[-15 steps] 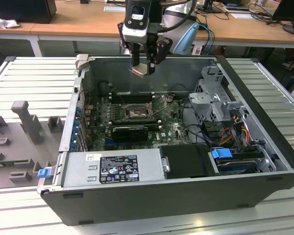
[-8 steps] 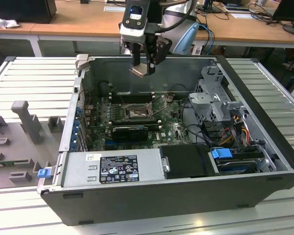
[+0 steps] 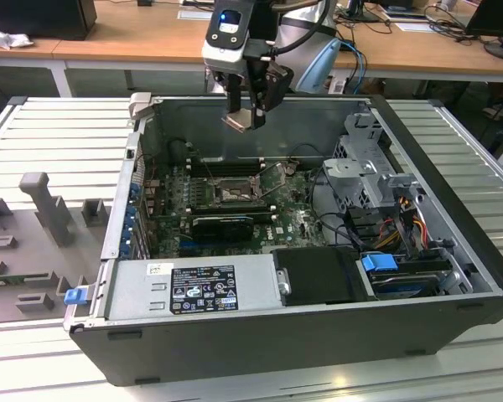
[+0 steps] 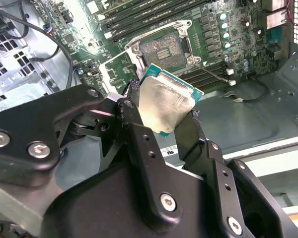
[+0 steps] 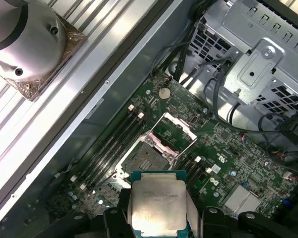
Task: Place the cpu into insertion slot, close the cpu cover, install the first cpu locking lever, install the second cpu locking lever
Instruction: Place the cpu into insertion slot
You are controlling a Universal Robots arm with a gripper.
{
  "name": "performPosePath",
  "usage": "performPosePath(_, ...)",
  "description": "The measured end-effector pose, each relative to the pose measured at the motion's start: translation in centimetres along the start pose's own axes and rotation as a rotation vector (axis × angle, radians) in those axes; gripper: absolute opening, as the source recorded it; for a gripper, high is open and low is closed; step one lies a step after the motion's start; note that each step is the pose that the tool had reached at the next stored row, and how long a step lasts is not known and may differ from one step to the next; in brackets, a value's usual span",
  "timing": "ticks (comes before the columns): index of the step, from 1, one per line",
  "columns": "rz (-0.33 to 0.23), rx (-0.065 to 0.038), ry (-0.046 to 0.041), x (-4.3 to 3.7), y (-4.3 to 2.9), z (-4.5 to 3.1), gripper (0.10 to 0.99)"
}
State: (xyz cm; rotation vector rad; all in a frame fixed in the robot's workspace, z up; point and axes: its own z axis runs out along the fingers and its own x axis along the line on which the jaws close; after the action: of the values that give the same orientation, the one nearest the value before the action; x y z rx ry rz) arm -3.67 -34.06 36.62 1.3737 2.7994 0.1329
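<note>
A ribbed metal desk (image 3: 465, 126) carries an open grey case (image 3: 302, 343) lying on its side. Inside it, along the near wall in the exterior view, sits a power supply (image 3: 151, 293) bearing a black label (image 3: 203, 289) and a smaller white one; their print is too small to read. Toward the exterior view's right stands a metal drive cage (image 3: 365, 163) with coloured cables (image 3: 402, 219) beside it. The green board (image 3: 293, 222) lies on the case floor. A long black card (image 3: 222, 224) sits across the board, and narrow memory slots (image 5: 114, 141) run beside the slot (image 5: 141, 157). The slot is bare, its dark contact field showing, and the cover (image 5: 181, 125) is swung up off it at one side. The claw (image 3: 241, 120) hangs over the open case, well clear of the board, clenched on the cpu (image 4: 168, 101) by two opposite edges. The cpu is tilted, with its silvery face toward both wrist cameras and a green rim showing. The faint print on that face cannot be made out.
</note>
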Motion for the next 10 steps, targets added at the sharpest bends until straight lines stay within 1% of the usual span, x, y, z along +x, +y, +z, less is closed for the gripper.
performPosePath(10,0.056,-0.001,-0.0048,0.00,0.00,0.01,0.525)
